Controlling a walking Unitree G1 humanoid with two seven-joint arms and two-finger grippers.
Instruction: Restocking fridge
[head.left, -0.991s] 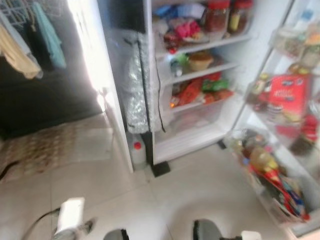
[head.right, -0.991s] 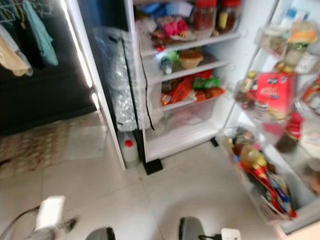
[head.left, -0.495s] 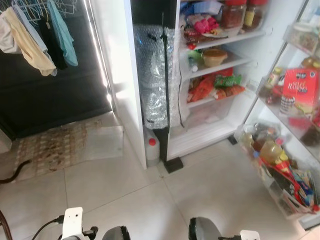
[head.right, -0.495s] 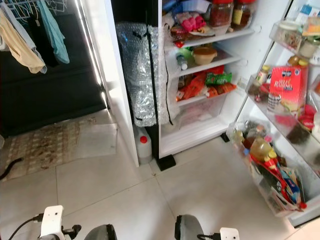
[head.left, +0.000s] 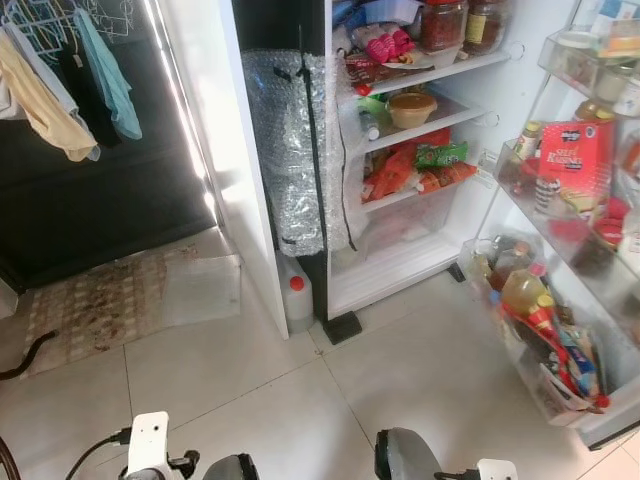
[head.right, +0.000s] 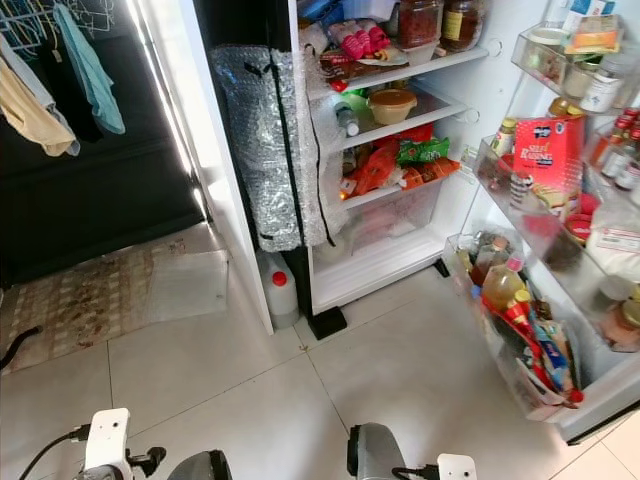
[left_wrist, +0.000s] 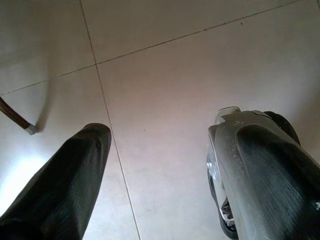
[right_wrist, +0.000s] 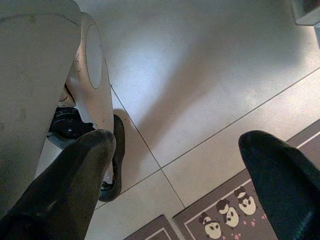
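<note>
We face the fridge (head.left: 420, 230), which stands open ahead of us, a little to the right on the tiled floor (head.left: 250, 370). Its shelves are packed: jars (head.left: 445, 22) on the top one, a tub (head.left: 411, 108) with an orange lid below, and red and green packets (head.left: 415, 170) on the shelf under that, above a clear drawer (head.left: 405, 218). The open door (head.left: 560, 250) swings out on our right, its racks crowded with bottles (head.left: 522, 292), and a red carton (head.left: 573, 170) stands in the middle rack. Bubble wrap (head.left: 290, 150) hangs on the fridge's left side, and a white jug (head.left: 297, 300) with a red cap sits on the floor at its foot. Further left, a patterned mat (head.left: 110, 305) lies before a dark doorway, with clothes (head.left: 60, 80) hanging above.

Both arms hang low. Our left gripper (left_wrist: 155, 170) is spread apart and holds nothing, pointing down at bare tiles. Our right gripper (right_wrist: 175, 185) is likewise spread and unloaded, above tiles and the edge of a mat (right_wrist: 220, 215) printed with pandas.
</note>
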